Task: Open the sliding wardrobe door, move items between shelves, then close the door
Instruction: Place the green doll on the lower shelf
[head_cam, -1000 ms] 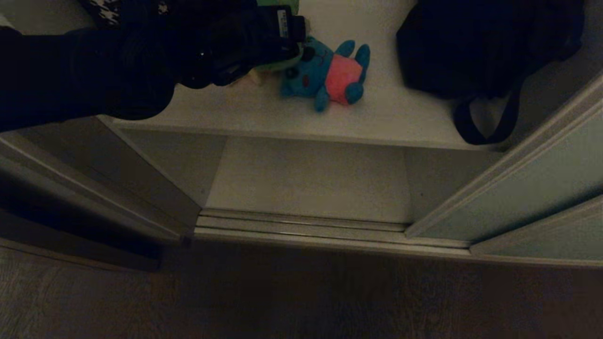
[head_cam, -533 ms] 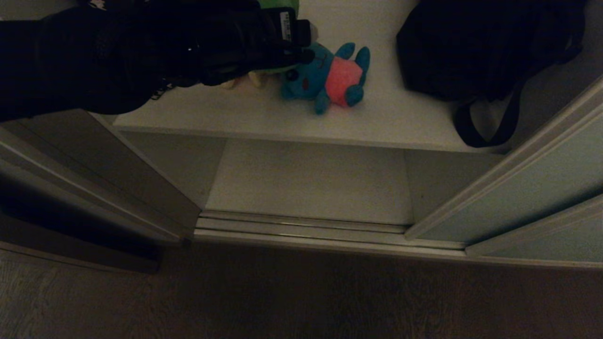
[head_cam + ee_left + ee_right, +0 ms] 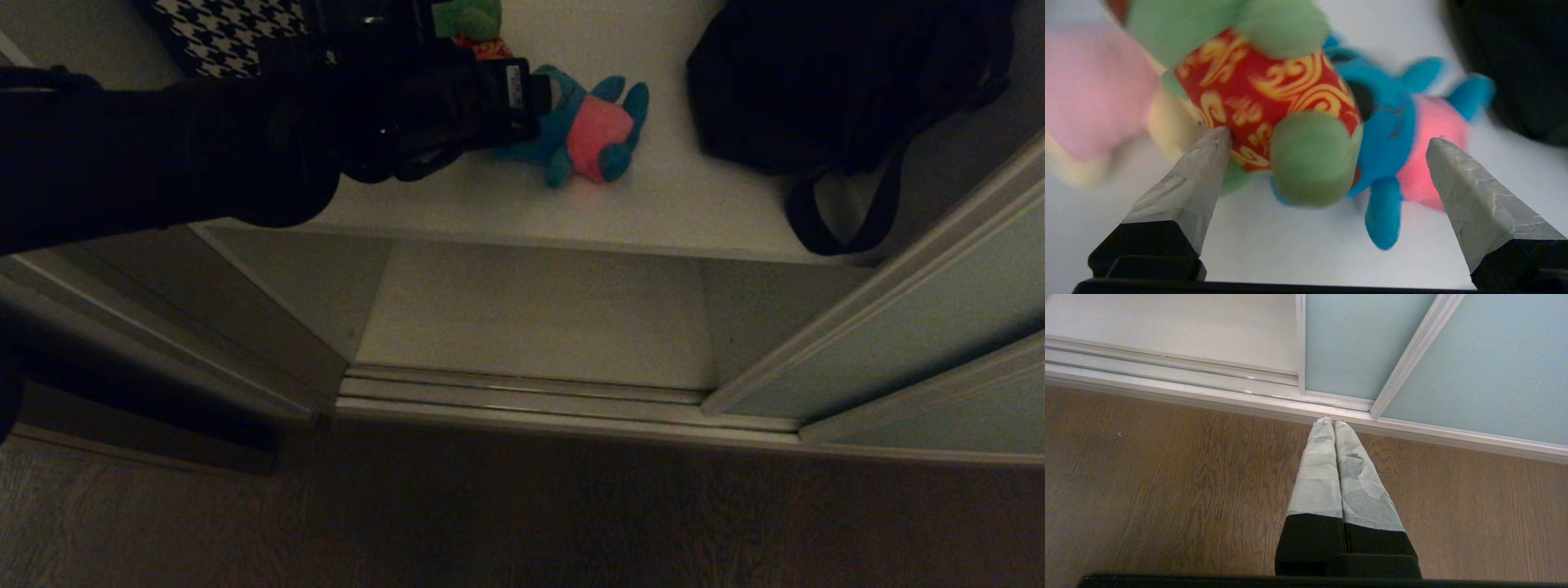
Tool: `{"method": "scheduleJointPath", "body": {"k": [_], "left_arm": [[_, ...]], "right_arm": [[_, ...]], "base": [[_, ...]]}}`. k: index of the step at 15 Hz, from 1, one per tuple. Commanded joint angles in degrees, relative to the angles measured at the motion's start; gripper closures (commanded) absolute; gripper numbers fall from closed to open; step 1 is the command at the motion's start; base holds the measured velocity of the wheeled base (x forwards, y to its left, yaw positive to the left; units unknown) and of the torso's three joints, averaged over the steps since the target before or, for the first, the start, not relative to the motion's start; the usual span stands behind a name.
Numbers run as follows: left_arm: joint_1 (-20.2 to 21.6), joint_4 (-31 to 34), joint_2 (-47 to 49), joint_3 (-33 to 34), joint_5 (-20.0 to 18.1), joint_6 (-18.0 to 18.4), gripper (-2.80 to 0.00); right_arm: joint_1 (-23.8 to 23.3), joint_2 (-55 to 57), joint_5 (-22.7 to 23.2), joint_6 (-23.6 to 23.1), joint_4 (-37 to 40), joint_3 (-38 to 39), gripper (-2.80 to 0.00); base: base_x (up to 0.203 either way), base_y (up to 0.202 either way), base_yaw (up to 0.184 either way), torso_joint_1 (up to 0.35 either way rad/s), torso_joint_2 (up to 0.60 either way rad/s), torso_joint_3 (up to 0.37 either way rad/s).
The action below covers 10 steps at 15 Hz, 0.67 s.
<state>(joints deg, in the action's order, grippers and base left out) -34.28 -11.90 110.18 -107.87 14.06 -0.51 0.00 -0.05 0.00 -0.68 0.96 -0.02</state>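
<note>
The sliding wardrobe door (image 3: 898, 327) stands slid to the right, so the shelves show. On the upper shelf (image 3: 669, 204) lie a blue toy with a pink belly (image 3: 592, 131) and a green toy in red (image 3: 469, 18). My left arm reaches in from the left, its wrist covering the blue toy's head. In the left wrist view my left gripper (image 3: 1327, 139) is open just above the shelf. The green toy (image 3: 1265, 94) sits between its fingertips, with the blue toy (image 3: 1396, 134) beside it and a cream-yellow and pink toy (image 3: 1094, 94) on the other side. My right gripper (image 3: 1334, 424) hangs shut over the floor.
A black strapped bag (image 3: 824, 73) fills the upper shelf's right end and a houndstooth item (image 3: 229, 28) lies at its left. The lower shelf (image 3: 539, 310) is bare. The ribbed floor track (image 3: 522, 392) runs along the wooden floor (image 3: 522, 514).
My left arm has pushed further right over the upper shelf and now covers the blue toy's head. The blue toy has shifted slightly right. The gripper stays open.
</note>
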Motion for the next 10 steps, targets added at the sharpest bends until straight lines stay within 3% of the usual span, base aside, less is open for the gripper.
{"method": "scheduleJointPath", "body": {"k": [1,3,4,10], "left_arm": [[0.4,-2.5,3.3,-0.4,0.1,-0.2,-2.80],[0.7,-3.8,4.3,-2.2,0.2,-0.3,-2.80],[0.7,-3.7,3.8,-2.3,0.3,-0.2,0.00],[0.6,-3.5,3.2,-2.7,0.4,1.1,0.00]], "right_arm": [[0.0,0.0,0.0,0.0,0.0,0.0,0.00],[0.0,0.0,0.0,0.0,0.0,-0.1,0.00],[0.0,0.0,0.0,0.0,0.0,0.0,0.00],[0.0,0.0,0.0,0.0,0.0,0.0,0.00]], "base": [[0.000,0.000,0.000,0.000,0.00,0.000],[0.000,0.000,0.000,0.000,0.00,0.000],[0.000,0.000,0.000,0.000,0.00,0.000],[0.000,0.000,0.000,0.000,0.00,0.000]]}}
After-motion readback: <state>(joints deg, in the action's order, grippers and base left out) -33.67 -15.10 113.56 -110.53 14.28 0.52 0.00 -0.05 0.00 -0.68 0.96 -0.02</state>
